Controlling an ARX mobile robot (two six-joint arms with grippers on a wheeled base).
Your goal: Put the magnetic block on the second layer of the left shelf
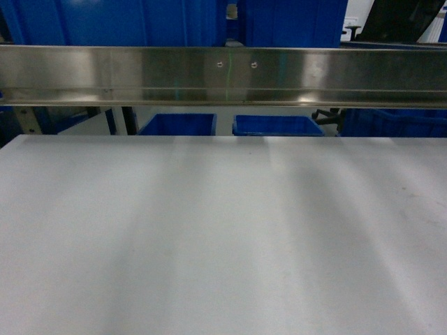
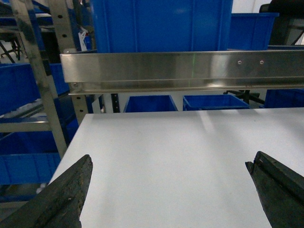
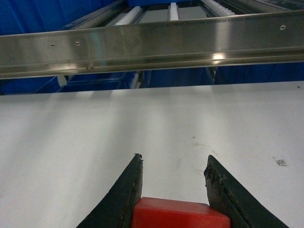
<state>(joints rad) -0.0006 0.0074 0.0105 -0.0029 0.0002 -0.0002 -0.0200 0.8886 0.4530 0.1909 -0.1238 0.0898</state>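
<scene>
Fingers first, left to right: my left gripper [image 2: 168,190] stands wide apart, nothing between its dark fingers [image 2: 66,194], hovering over the white table [image 2: 166,152]. My right gripper [image 3: 173,183] is clamped on the red block [image 3: 178,213], which sits deep between the two fingers [image 3: 121,194], only its top face and front edge showing at the bottom of the right wrist view. I can't tell a long axis from that sliver.

Key relation: the block is in the right gripper, but the target is the rack [image 2: 42,95] at the far left. Only the left wrist view shows it, a perforated upright off the table's left edge with blue bins [image 2: 23,85] on its tiers. I can't pick out which tier is the second from here. So the left arm is nearer the shelf, yet the right arm has the block; I judge the carry must go leftward across the table, or the base must turn.

Head view shows neither gripper nor the block, just bare table, the steel rail [image 1: 223,73] across the top, and blue bins behind it. Right wrist view adds white rollers [image 3: 173,9] above the rail, seen in no other view.

Placement not yet begun, in my judgement.
</scene>
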